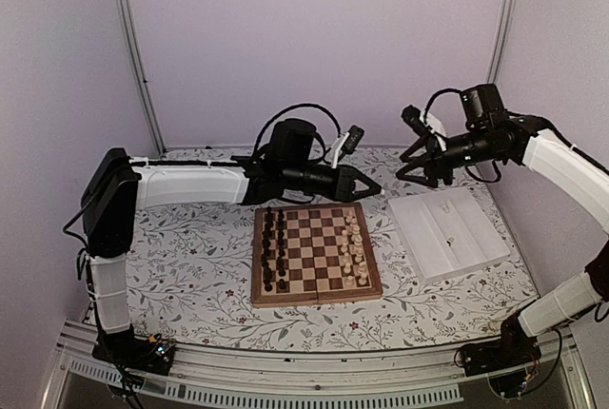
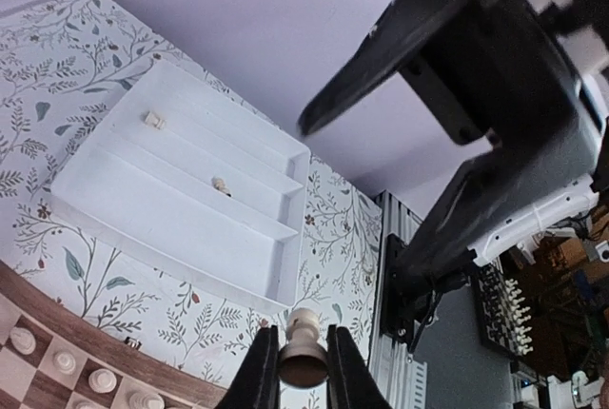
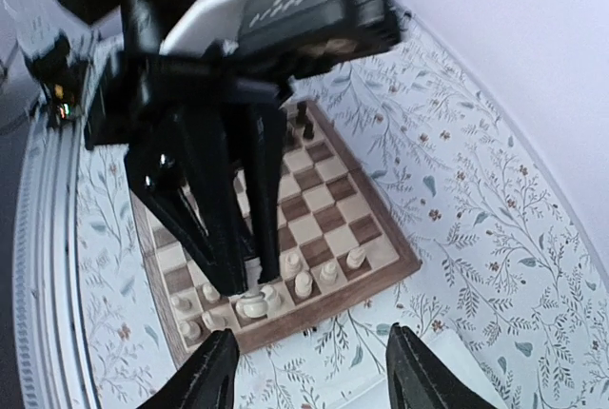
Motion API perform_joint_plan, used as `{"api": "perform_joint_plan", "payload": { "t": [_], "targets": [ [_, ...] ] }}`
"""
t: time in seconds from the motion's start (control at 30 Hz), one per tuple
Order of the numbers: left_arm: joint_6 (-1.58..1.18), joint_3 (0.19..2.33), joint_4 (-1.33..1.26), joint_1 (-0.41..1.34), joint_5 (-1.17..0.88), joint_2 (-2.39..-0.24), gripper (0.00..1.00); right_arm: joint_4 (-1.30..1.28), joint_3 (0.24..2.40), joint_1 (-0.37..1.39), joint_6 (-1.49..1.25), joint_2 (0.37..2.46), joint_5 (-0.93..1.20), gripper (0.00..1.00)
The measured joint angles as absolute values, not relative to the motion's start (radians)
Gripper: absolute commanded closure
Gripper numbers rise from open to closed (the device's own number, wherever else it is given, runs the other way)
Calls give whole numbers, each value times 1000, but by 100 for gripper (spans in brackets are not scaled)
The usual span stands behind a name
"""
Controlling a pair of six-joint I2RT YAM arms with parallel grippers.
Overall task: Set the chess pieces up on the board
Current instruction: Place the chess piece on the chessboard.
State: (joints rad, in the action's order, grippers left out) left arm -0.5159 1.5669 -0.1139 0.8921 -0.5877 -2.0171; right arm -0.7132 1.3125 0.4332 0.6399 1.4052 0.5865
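Two tools up over the bench [image 1: 190, 257]. Left tool [image 2: 303, 340] was clamped tight on one pale chess piece [image 2: 304, 360], held at the board's [image 1: 319, 252] far right corner; couldn't tell if it touched down. Right tool [image 3: 309, 352] hung over the white tray [image 1: 457, 247], jaws wide apart, nothing in them. Other pale pieces [image 1: 354, 247] sat along the board's right side, dark pieces [image 1: 274, 247] along its left. Two small pale pieces [image 2: 152, 121] lay in the tray
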Motion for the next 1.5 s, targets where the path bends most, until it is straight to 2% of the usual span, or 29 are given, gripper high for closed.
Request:
{"api": "perform_joint_plan", "payload": {
  "t": [0.2,0.3,0.5,0.73,1.0,1.27,1.33,1.4,1.5],
  "targets": [
    [-590,1461,-393,883,-539,-1975,95,-507,1296,236,334,1376,962,48],
    [-629,1455,-512,883,-521,-1975,96,-374,1213,236,144,1398,1121,49],
    [-685,1474,-654,890,-509,-1994,96,-165,1126,242,-159,1470,1282,53],
    [-714,1501,-677,897,-510,-2040,96,-5,1108,242,-318,1475,1353,59],
    [-727,1535,-683,907,-516,-2069,96,40,1102,241,-368,1475,1366,64],
    [-731,1556,-682,918,-520,-2081,95,54,1102,241,-380,1475,1367,82],
    [-731,1559,-684,918,-527,-2082,93,55,1102,241,-379,1475,1365,89],
    [-733,1563,-684,919,-532,-2082,86,54,1102,239,-379,1475,1362,95],
    [-735,1565,-680,919,-533,-2082,71,48,1103,238,-364,1475,1359,97]
  ]
}}
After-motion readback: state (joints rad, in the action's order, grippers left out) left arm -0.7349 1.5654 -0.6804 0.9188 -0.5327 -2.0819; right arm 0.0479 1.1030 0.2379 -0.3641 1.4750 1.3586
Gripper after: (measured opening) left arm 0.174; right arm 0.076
